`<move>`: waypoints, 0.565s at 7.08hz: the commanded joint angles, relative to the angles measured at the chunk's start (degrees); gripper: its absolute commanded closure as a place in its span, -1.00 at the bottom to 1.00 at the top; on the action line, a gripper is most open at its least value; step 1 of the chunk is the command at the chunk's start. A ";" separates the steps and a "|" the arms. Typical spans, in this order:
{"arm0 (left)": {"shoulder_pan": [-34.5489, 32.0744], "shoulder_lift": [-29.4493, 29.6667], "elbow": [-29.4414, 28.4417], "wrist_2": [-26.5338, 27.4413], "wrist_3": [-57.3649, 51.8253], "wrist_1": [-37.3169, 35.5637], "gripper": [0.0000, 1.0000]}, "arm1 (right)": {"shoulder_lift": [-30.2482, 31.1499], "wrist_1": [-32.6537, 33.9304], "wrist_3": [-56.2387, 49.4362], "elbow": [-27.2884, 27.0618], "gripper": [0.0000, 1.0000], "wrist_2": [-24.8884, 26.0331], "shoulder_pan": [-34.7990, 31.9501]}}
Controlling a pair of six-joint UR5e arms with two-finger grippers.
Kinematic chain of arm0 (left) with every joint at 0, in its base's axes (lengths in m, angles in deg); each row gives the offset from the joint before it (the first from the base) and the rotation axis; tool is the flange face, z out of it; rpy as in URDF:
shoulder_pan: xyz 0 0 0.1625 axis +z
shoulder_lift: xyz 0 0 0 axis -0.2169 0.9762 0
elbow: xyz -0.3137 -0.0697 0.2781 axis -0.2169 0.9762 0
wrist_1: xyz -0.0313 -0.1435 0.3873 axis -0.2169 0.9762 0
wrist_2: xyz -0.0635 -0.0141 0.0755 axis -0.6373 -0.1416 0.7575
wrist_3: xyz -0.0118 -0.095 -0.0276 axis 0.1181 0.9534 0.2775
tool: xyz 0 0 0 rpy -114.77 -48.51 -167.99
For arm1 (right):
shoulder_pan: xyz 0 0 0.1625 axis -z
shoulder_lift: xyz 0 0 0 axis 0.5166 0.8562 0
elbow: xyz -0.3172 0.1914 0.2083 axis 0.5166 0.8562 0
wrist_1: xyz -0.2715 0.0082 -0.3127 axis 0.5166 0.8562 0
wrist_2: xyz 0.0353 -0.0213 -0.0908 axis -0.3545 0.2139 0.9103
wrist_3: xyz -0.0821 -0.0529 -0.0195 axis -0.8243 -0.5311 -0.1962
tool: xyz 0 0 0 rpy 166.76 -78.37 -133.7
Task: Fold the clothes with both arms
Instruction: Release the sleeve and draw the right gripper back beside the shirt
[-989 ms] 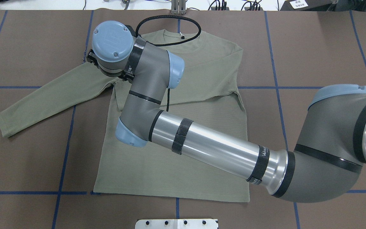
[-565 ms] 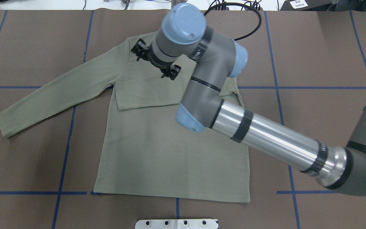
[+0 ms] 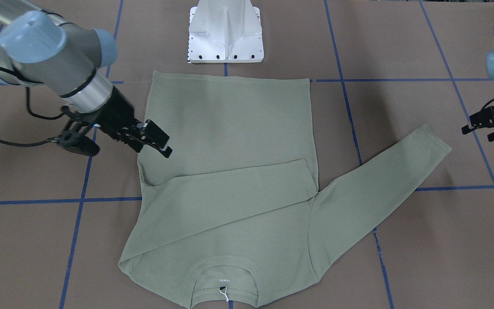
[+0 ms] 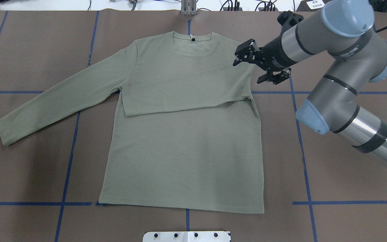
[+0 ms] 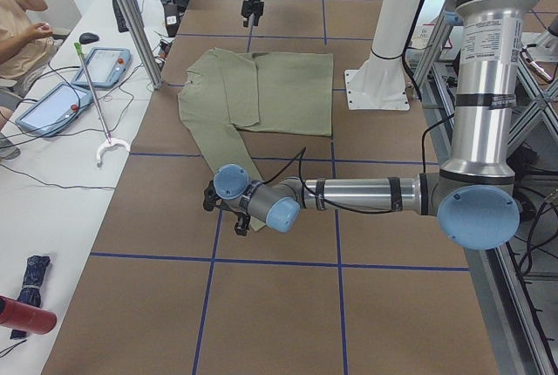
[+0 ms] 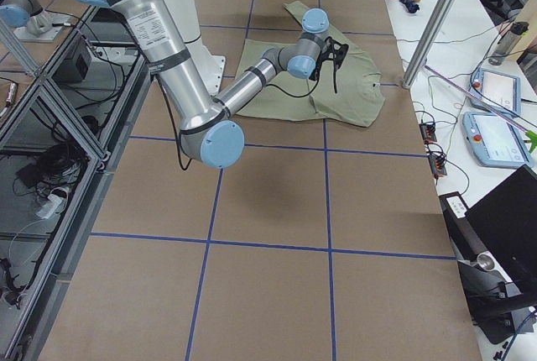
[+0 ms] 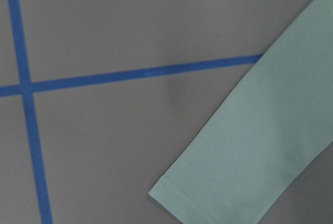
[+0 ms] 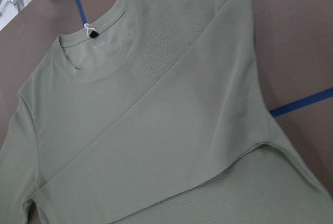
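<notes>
Brown table [image 4: 29, 168]: sage-green shirt [image 4: 183, 151], right sleeve [image 4: 186, 90] folded across its chest. Right gripper [image 4: 242, 53], jaws spread, empty at 2 o'clock. Left gripper [image 3: 476, 134], jaws parted, by the 8 o'clock cuff [image 4: 3, 134], likely next.

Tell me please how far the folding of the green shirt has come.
Done: one sleeve of the sage-green long-sleeved knit shirt lies folded across the chest. In hand: nothing gripped; the right tool hangs empty by the shoulder, the left tool near the other cuff. To do: that outstretched sleeve, then the body.
</notes>
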State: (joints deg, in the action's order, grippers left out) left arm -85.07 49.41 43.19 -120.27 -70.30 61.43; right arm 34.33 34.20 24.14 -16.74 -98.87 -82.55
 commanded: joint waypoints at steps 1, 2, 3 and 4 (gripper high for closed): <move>4.49 0.16 -0.82 3.71 2.55 1.48 -0.93 | 6.35 -0.39 -7.94 -0.97 -0.98 -5.73 -5.32; 6.00 0.94 -0.82 5.14 5.60 1.48 -0.93 | 8.11 -0.39 -10.06 -1.23 -0.98 -5.91 -5.68; 6.54 1.30 -2.56 7.42 5.72 2.26 -0.90 | 9.09 -0.39 -10.08 -1.41 -0.98 -5.74 -5.68; 6.98 1.74 -5.28 7.79 6.16 6.10 -0.88 | 9.62 -0.39 -10.08 -1.58 -0.98 -5.65 -5.68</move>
State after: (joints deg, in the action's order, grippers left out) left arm -78.89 50.61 40.50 -113.79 -64.93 64.39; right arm 42.89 33.81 14.51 -18.09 -104.52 -88.09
